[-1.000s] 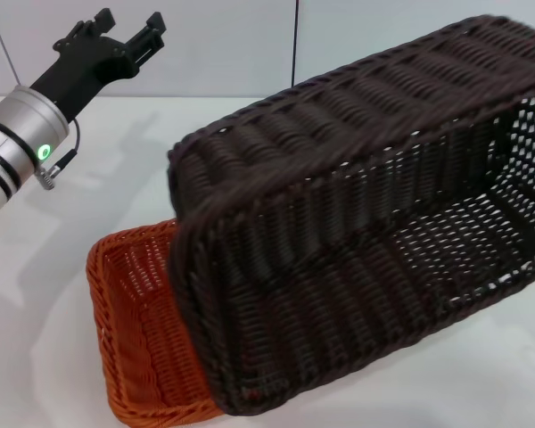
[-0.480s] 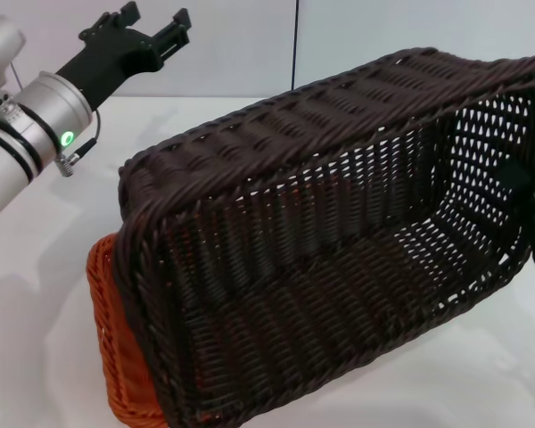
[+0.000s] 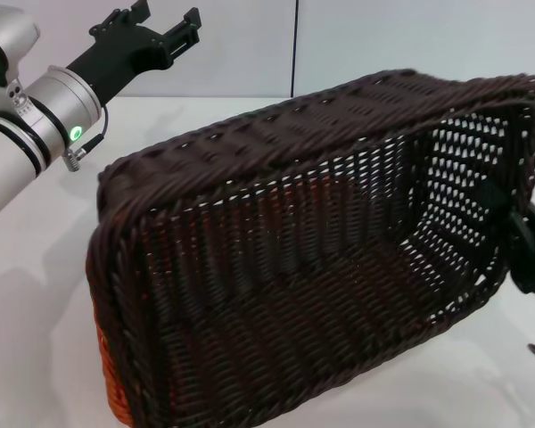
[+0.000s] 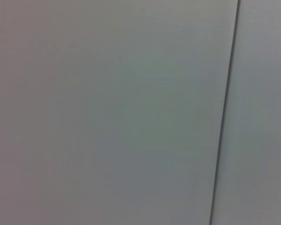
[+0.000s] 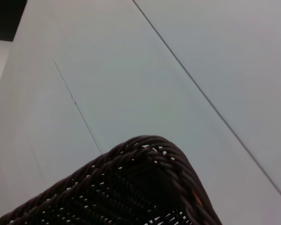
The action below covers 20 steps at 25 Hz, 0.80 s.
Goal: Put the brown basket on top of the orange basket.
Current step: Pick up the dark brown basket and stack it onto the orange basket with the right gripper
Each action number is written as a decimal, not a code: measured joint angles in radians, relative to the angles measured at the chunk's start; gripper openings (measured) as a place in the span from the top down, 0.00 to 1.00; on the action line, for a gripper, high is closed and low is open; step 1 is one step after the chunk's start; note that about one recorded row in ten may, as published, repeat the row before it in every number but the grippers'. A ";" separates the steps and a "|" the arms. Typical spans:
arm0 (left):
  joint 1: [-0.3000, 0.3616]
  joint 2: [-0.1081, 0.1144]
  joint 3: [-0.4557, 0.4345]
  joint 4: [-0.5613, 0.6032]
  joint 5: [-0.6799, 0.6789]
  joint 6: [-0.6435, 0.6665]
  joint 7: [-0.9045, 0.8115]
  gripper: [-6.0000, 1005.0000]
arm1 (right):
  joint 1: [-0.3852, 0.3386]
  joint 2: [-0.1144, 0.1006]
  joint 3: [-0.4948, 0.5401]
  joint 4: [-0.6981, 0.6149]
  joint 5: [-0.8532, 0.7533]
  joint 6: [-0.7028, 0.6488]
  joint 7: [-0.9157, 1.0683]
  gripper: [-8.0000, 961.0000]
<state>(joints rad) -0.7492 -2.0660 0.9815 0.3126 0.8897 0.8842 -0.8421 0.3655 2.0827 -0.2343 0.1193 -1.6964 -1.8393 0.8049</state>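
Note:
The brown basket [image 3: 321, 267] fills most of the head view, lifted and tilted with its opening facing me. My right gripper [image 3: 533, 259] grips its right end wall and is mostly hidden behind the weave. A corner of its braided rim [image 5: 147, 157] shows in the right wrist view. The orange basket [image 3: 105, 379] lies on the table beneath it; only a strip shows at the lower left, plus an orange glow through the weave. My left gripper [image 3: 165, 20] hangs open and empty in the air at the upper left, apart from both baskets.
A white table [image 3: 36, 294] carries the orange basket, with a pale wall [image 3: 383, 40] behind it. A dark vertical seam [image 3: 295, 45] splits the wall panels. The left wrist view shows only that wall and the seam [image 4: 225, 117].
The brown basket has swung left and down over the orange basket, covering nearly all of it. My left arm has shifted right.

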 joint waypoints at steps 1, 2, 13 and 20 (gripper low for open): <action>0.000 0.001 0.004 0.001 0.000 0.000 0.000 0.18 | 0.000 0.000 -0.003 0.006 0.000 0.008 0.000 0.82; 0.000 0.001 0.004 0.001 0.000 0.000 0.000 0.18 | 0.000 0.001 -0.004 0.010 0.000 0.016 0.000 0.82; -0.017 0.000 0.036 0.009 0.000 -0.045 0.011 0.18 | 0.018 0.000 -0.029 0.029 -0.003 0.128 0.023 0.76; -0.032 -0.001 0.046 0.010 0.000 -0.053 0.015 0.18 | 0.046 -0.004 -0.064 0.003 -0.024 0.160 0.079 0.72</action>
<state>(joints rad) -0.7812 -2.0674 1.0276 0.3223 0.8896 0.8314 -0.8268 0.4118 2.0790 -0.2979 0.1225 -1.7209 -1.6789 0.8839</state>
